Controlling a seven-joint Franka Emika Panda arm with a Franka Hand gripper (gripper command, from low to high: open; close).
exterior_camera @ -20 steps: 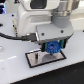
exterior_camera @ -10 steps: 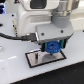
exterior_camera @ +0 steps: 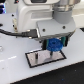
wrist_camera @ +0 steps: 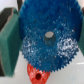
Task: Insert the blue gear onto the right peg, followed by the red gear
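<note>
My gripper [exterior_camera: 53, 46] is shut on the blue gear [exterior_camera: 54, 45] and holds it just above the exterior view's right part of the black-framed grey plate [exterior_camera: 33, 62]. In the wrist view the blue gear [wrist_camera: 47, 30] fills most of the picture between the green finger pads [wrist_camera: 9, 42], with its hub in the middle. The red gear [wrist_camera: 37, 75] lies below it on the white surface. The right peg shows just below the gear in the exterior view. A thin dark post [exterior_camera: 37, 56] stands on the plate toward the exterior view's left.
The white table [exterior_camera: 15, 70] carries the plate. A black cable [exterior_camera: 15, 34] runs from the exterior view's left to the arm's wrist. The arm's white body fills the upper part of the exterior view.
The gripper, with the blue gear in it, has moved slightly up and to the exterior view's right, away from the plate.
</note>
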